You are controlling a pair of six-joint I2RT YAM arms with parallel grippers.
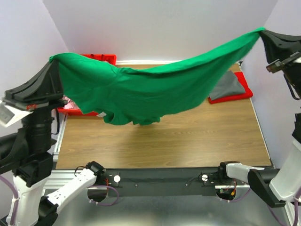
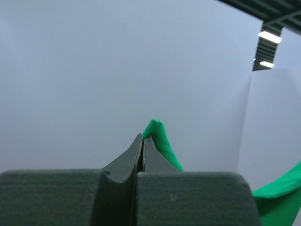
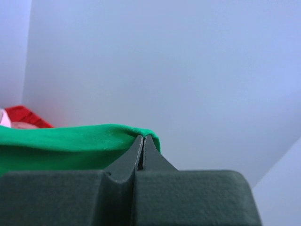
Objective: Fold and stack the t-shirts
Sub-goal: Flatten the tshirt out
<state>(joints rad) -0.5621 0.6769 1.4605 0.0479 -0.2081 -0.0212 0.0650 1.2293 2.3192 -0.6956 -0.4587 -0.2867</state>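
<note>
A large bright green t-shirt [image 1: 150, 92] hangs stretched in the air above the wooden table [image 1: 188, 141], sagging in the middle. My left gripper [image 1: 52, 60] is shut on its left end, high at the left. My right gripper [image 1: 261, 32] is shut on its other end, high at the upper right. In the left wrist view the closed fingertips [image 2: 142, 137] pinch a green fold [image 2: 162, 141]. In the right wrist view green cloth [image 3: 70, 143] drapes over the closed gripper [image 3: 143, 136]. A dark grey t-shirt [image 1: 226, 86] lies on a folded red t-shirt at the back right.
A red bin [image 1: 101, 59] stands at the back left, mostly hidden behind the green cloth, with pink cloth [image 1: 70, 102] in it. The folded red t-shirt lies by the right wall. White walls close in the back and both sides.
</note>
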